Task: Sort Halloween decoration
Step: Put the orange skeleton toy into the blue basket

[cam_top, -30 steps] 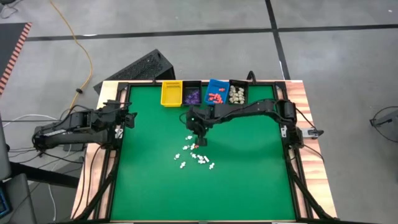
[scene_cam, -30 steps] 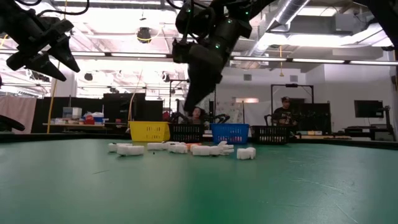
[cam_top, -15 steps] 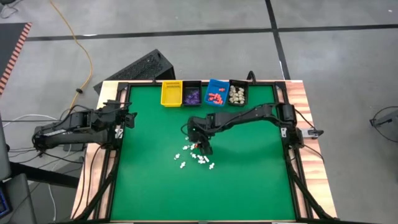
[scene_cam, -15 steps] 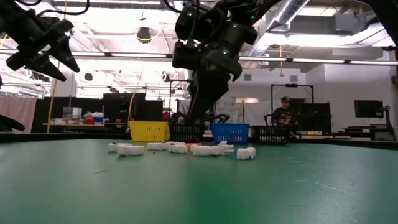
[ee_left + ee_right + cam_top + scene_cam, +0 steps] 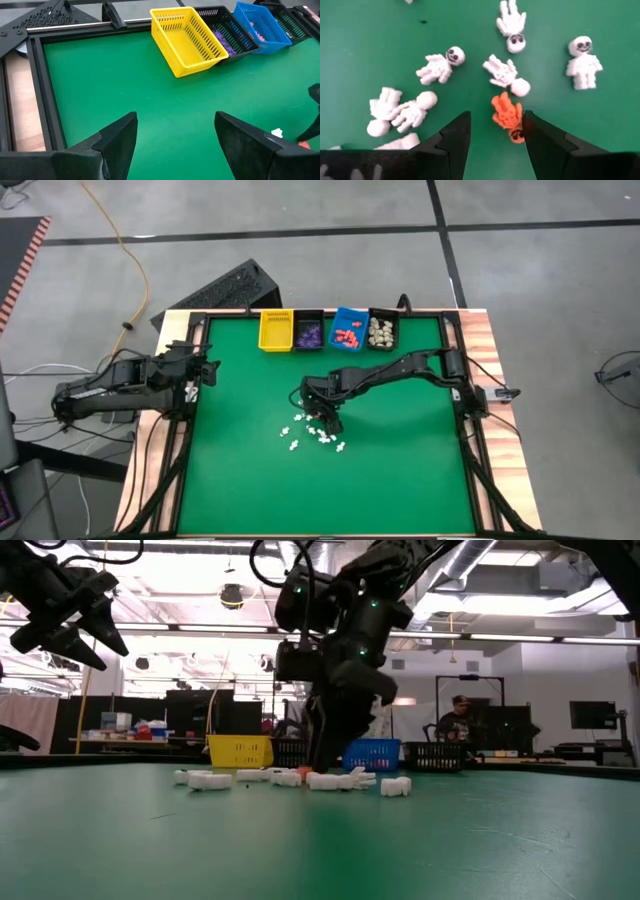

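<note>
Several white skeleton figures [image 5: 318,436] lie flat on the green mat near its middle, with one orange figure [image 5: 507,116] among them. My right gripper [image 5: 496,118] is open and points down over this pile, low above the mat [image 5: 322,762]. The orange figure lies on the mat between its fingers, close to one of them. My left gripper [image 5: 205,368] hangs open above the mat's left edge, with nothing between its fingers [image 5: 175,127]. My right gripper comes down from above with a finger on either side of the orange figure's lower end [image 5: 516,134]. The figure lies flat on the mat, and I cannot tell whether the nearer finger [image 5: 536,131] touches it.
Along the far edge stand a yellow bin [image 5: 276,330], a black bin with purple pieces [image 5: 308,333], a blue bin with orange-red pieces [image 5: 348,330] and a black bin with cream pieces [image 5: 380,331]. A black frame [image 5: 190,430] borders the mat. A person sits in the room behind.
My right gripper has come down and toward the table's near edge, from above the far side of the pile of figures down onto it, and it has opened. The figures have kept their places.
</note>
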Controlling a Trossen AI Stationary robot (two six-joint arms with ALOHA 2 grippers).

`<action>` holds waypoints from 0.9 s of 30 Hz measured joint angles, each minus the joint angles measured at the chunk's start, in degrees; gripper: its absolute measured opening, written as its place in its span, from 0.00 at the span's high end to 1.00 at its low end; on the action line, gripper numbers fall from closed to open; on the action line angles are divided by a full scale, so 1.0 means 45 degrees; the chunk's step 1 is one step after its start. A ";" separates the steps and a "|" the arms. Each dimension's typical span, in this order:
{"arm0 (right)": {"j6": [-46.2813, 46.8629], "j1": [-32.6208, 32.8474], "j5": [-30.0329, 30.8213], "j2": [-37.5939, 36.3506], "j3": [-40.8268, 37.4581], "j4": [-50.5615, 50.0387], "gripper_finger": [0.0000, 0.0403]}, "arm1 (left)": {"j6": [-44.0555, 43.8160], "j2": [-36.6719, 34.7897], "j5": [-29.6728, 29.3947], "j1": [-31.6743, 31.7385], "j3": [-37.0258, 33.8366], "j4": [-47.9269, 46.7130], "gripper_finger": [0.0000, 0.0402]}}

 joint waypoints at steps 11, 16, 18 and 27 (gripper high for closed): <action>0.0203 0.0109 0.0944 0.0322 0.0048 -0.0207 0.59 | -0.0041 0.0005 0.0024 -0.0005 0.0000 -0.0001 0.36; 0.0231 0.0248 0.1348 0.0317 0.0044 -0.0319 0.78 | -0.0073 0.0005 0.0010 -0.0002 0.0000 0.0001 0.36; 0.0373 0.0248 0.1348 0.0309 0.0044 -0.0341 0.86 | -0.0073 0.0003 0.0010 0.0000 0.0000 -0.0001 0.36; 0.1641 0.0129 0.1287 0.0297 0.0590 -0.1032 0.90 | -0.0083 0.0002 0.0005 -0.0005 0.0000 -0.0001 0.36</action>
